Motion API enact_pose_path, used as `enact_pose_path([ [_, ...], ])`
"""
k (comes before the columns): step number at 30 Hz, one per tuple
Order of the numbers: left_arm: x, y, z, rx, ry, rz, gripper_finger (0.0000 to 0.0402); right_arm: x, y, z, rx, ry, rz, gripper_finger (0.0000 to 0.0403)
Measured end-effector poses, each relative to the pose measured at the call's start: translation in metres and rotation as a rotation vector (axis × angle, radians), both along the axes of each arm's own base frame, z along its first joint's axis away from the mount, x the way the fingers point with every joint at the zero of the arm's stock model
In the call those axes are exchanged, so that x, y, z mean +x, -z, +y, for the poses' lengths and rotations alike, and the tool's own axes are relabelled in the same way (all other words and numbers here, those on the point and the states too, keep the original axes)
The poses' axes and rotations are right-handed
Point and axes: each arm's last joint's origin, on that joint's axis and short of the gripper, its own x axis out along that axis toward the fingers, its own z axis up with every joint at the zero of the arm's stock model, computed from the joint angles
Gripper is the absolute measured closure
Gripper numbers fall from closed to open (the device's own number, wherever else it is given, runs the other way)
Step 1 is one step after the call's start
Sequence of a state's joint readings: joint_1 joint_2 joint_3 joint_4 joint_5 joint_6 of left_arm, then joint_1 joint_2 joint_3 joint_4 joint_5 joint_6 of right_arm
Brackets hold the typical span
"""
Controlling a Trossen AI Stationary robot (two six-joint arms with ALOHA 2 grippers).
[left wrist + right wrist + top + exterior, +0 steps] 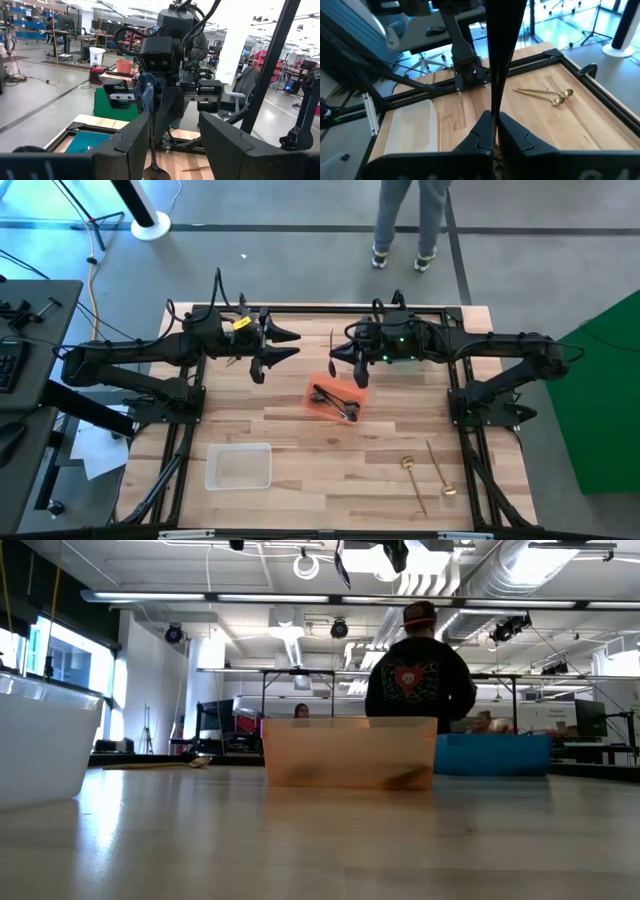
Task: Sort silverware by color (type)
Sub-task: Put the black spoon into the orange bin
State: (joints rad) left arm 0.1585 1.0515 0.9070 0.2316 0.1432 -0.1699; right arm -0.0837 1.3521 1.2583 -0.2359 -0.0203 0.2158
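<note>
My right gripper (338,350) is up over the table's far middle, shut on a dark spoon (151,140) that stands almost upright with its bowl (155,172) down. Facing it from the left, a short way off, is my left gripper (296,345). It is open, with nothing between its fingers (131,147). Below them an orange bin (335,402) holds black silverware. Two gold spoons (425,468) lie flat on the table at the near right. A clear white bin (238,467) stands at the near left. My right gripper pinches the dark spoon's handle (494,117) between its two fingers, partway along it. The fingers come from the table's right, slanting a little downward, and lie across the handle. The spoon is lifted clear of the table, near upright, its bowl hanging below the fingers.
A person (418,670) stands just beyond the table's far edge. In the low view a blue bin (490,755) shows behind the orange bin (350,752). The black frame rails (470,450) run along the table's sides. Bare wood (340,470) lies between the near bins and spoons.
</note>
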Motion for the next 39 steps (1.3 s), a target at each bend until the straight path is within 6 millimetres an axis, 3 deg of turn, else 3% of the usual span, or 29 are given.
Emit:
enact_pose_path([
  [10,0.000,0.000,0.000,-0.001,0.000,0.001,0.0241,0.008,0.009,0.014,-0.004,-0.060,0.032,0.0403],
  [29,0.000,0.003,-0.001,-0.007,0.005,0.032,0.0241,0.009,0.010,0.014,-0.015,-0.065,0.040,0.0403],
  [35,-0.011,-0.006,-0.002,0.009,0.001,-0.012,0.0241,0.010,0.013,0.014,-0.013,-0.066,0.066,0.0403],
  [39,-0.021,-0.014,-0.001,0.042,-0.013,-0.052,0.0241,0.026,0.022,0.014,-0.018,-0.074,0.190,0.0403],
])
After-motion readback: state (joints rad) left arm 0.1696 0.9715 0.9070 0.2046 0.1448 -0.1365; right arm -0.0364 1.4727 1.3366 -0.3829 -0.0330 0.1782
